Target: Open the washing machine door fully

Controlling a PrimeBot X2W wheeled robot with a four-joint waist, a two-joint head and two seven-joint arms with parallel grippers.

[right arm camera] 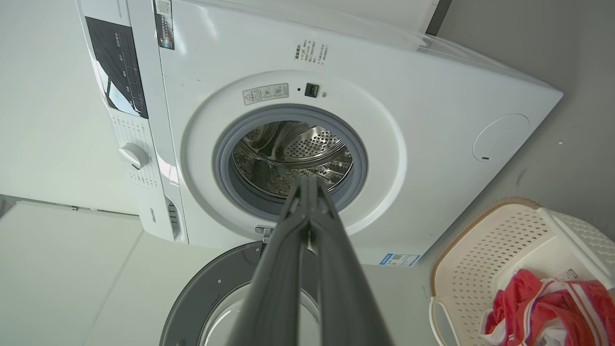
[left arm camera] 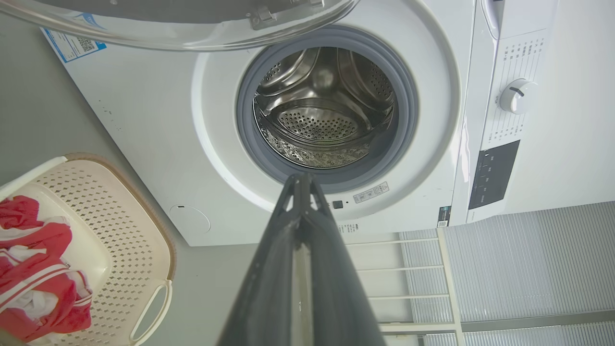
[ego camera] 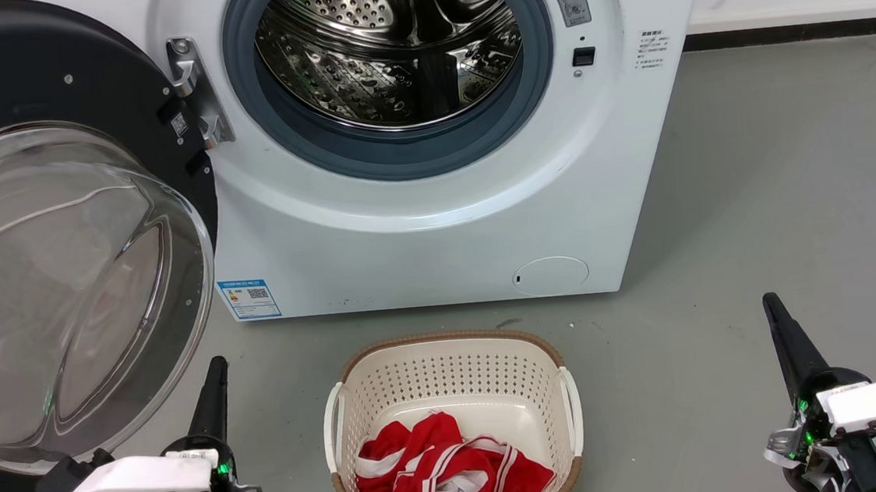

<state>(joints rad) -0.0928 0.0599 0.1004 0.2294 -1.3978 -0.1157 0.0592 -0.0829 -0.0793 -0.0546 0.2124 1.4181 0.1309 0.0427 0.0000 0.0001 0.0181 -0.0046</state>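
Observation:
The washing machine is a white front-loader with its steel drum exposed. Its door, black-rimmed with a bulging clear glass bowl, is swung wide to the left on a metal hinge. The door also shows in the left wrist view and the right wrist view. My left gripper is shut and holds nothing, low at the left just below the door's edge. My right gripper is shut and holds nothing, low at the right, well away from the machine. Both point at the machine's front.
A cream perforated basket with red and white cloth stands on the grey floor before the machine, between the two grippers. A round flap and a blue label sit low on the front. Open floor lies to the right.

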